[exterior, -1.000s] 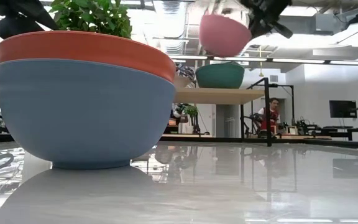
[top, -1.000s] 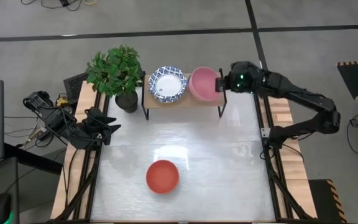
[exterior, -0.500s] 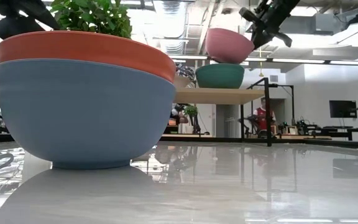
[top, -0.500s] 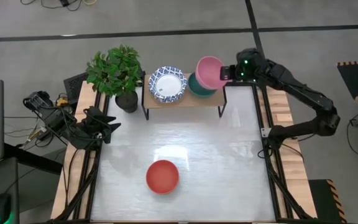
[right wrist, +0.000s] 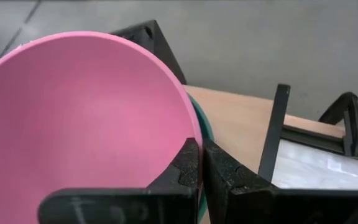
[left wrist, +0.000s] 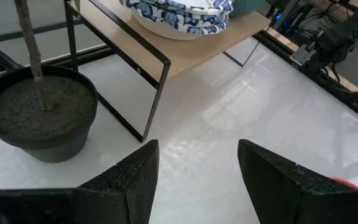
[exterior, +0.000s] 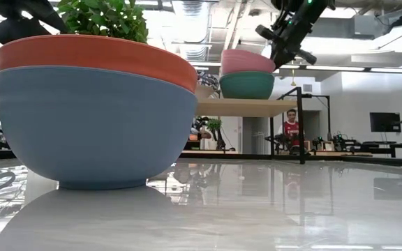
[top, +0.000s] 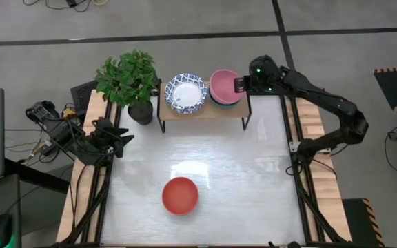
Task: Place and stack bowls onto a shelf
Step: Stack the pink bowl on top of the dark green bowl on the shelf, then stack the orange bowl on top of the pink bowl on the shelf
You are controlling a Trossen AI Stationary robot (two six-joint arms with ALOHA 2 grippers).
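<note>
Moved: pink bowl (top: 224, 85) is coming down since half a second ago; it was hanging tilted above the green bowl (exterior: 247, 85), now it is sitting nested in it, rims nearly level in the low view.
Meaning: by my read the stack on the shelf's right end is forming; release is the step not yet done.
Near, table front: red bowl (top: 180, 195) is sitting in a blue bowl on the white table (top: 253, 186), well apart from both arms; it looks like the next one to fetch.
Near, left side: left gripper (top: 120, 141) is waiting at the table's left edge, fingers spread, holding nothing.
Mid: plant pot (left wrist: 37, 116) is standing just beside the shelf's left leg.
Far, shelf: shelf (top: 188, 114) is carrying the blue-patterned bowl (top: 186, 93) on its left part and the pink-on-green stack on its right.
Far, tool: right gripper (top: 242, 84) is pinching the pink bowl's rim on the stack's right side, fingers (right wrist: 188, 163) pressed together on the wall, one inside, one outside.
Risk: I judge pulling away before opening would be dragging the pink bowl off the stack.
</note>
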